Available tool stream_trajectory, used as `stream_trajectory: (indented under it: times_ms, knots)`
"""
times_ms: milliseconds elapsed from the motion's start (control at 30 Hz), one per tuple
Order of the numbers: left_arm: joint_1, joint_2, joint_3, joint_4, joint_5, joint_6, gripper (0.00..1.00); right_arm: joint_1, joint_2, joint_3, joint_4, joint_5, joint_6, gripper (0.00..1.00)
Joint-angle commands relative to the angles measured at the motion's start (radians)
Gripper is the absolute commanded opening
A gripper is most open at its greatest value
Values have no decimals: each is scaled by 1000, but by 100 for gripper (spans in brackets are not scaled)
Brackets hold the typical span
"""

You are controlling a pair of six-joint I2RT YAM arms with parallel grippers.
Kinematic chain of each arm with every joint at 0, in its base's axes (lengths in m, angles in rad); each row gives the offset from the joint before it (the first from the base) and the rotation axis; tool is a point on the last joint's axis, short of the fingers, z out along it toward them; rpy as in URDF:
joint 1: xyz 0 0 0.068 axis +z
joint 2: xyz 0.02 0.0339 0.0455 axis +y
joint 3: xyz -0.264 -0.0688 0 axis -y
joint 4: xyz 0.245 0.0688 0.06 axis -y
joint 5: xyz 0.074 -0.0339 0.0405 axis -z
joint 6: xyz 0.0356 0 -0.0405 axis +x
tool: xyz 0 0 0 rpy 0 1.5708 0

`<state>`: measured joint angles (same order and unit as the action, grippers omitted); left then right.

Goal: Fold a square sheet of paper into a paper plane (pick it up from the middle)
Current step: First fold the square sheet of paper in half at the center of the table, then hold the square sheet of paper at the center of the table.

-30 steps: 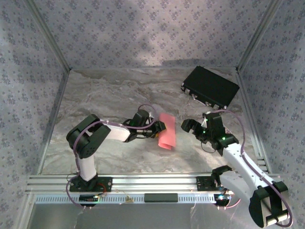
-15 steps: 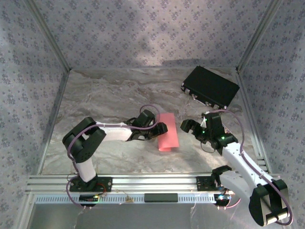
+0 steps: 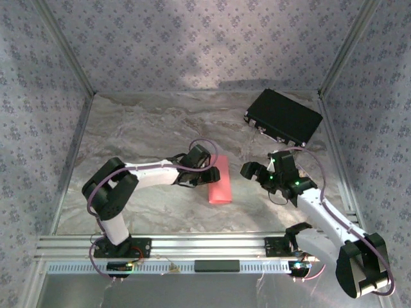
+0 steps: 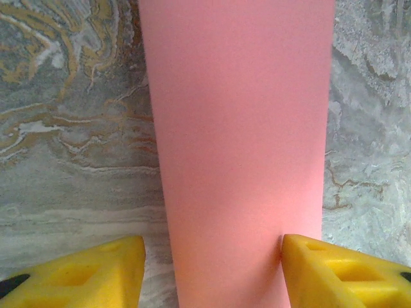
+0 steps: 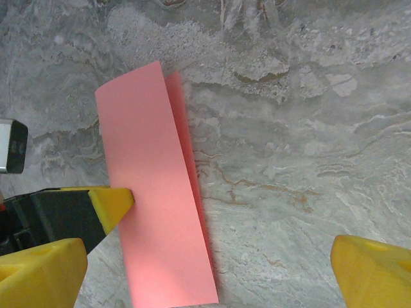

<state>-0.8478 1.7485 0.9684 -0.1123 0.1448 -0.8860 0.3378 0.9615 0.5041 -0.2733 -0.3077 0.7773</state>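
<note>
The square sheet of paper [image 3: 219, 182] lies on the marble table as a narrow salmon-pink strip, folded in half lengthwise, its lower layer peeking out along one long side [image 5: 186, 138]. My left gripper [image 3: 210, 173] sits low at its left side, jaws apart. In the left wrist view the strip [image 4: 237, 128] runs between the yellow fingertips [image 4: 340, 273]; one tip rests on its edge and the other stands clear of it. My right gripper [image 3: 252, 171] hovers open just right of the strip, its fingertips [image 5: 376, 273] wide apart. The paper plane is out of view.
A black rectangular case [image 3: 283, 116] lies at the back right, close to the patterned wall. Patterned walls [image 3: 205, 45] enclose the table on three sides, and an aluminium rail [image 3: 192, 247] runs along the near edge.
The pink strip, tilted up a second ago, has settled flat and slightly lower left. The left arm has drawn back slightly to the left and its jaws have widened. The right gripper edged slightly left.
</note>
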Motion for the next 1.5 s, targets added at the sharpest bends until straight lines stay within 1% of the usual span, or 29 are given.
stream_trajectory:
  times_ms: [0, 200, 400, 633, 800, 1000, 1033, 1100, 1267, 1400, 1467]
  knots:
    - [7, 33, 41, -84, 4, 64, 57, 13, 6, 29, 26, -1, -8, 99]
    - [9, 75, 80, -157, -1, 91, 55, 17, 13, 22, 29, 7, 2, 99]
    - [14, 98, 96, -178, 10, 110, 54, 20, 19, 24, 26, 7, 2, 99]
    - [22, 141, 141, -240, 61, 187, 53, 23, 27, 23, 25, 9, 1, 99]
    - [35, 165, 160, -265, 104, 215, 53, 24, 26, 22, 24, 13, 1, 99]
    - [52, 181, 177, -296, 124, 242, 52, 30, 35, 22, 32, 3, -5, 99]
    - [51, 185, 182, -305, 120, 245, 53, 30, 41, 22, 37, -4, -6, 97]
    - [53, 193, 189, -312, 118, 250, 52, 33, 58, 22, 56, -24, -7, 90]
    - [52, 206, 196, -323, 117, 255, 52, 64, 137, 33, 112, -70, -6, 72]
    - [53, 215, 202, -330, 116, 259, 52, 101, 225, 42, 181, -93, 2, 48]
    - [53, 216, 202, -331, 116, 257, 52, 119, 281, 57, 209, -97, 6, 35]
